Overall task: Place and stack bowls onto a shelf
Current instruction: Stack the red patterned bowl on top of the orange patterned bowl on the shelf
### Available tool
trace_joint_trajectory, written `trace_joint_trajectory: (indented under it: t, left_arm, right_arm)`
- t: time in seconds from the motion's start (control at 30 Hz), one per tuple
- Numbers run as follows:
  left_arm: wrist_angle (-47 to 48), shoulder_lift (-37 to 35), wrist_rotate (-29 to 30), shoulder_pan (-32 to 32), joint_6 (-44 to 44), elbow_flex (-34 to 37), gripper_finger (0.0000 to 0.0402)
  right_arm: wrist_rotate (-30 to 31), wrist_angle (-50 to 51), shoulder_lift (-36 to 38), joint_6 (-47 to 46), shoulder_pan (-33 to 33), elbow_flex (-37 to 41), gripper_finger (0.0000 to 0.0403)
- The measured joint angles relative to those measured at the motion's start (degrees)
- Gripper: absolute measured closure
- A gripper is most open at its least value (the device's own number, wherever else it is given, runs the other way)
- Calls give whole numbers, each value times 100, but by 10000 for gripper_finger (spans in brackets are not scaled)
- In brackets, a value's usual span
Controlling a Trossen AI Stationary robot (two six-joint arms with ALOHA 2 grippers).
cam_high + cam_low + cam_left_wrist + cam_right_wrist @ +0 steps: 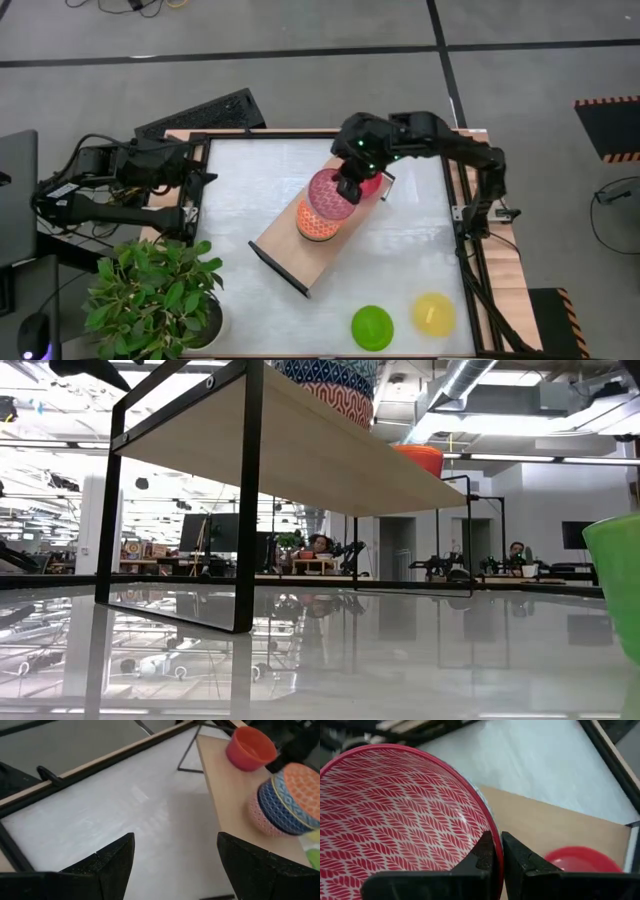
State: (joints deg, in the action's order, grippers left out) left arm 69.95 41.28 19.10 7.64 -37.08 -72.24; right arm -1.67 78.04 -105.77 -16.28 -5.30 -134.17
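We see the right claw (pixel 497 851) clamped on the pink bowl's (pixel 330 190) rim held above the stack on the shelf (pixel 285 252). Left claw (pixel 172 862) released at the white tabletop's (pixel 250 190) edge. Open office behind.

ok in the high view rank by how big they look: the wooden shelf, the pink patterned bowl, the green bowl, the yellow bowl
1. Long light-wood shelf, by far the largest.
2. Pink lattice-patterned bowl, gripped at its rim by the right gripper.
3. Plain green bowl and plain yellow bowl look alike; no ranking between them.
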Motion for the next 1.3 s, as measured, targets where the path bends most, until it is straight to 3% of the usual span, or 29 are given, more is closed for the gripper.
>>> trace_joint_trajectory:
  t: [0.5, 0.77, 1.3]
  left_arm:
    - [-2, -2, 523, 4, -211, 1, 132]
    - [0, -1, 546, 4, -309, 1, 132]
    - [0, 0, 578, 4, -328, 1, 132]
  right_arm:
    - [-317, -15, -220, 972, -13, 85, 364]
    - [-321, -83, -619, 1342, 2, 91, 364]
    - [-323, -83, -611, 1789, -56, 92, 364]
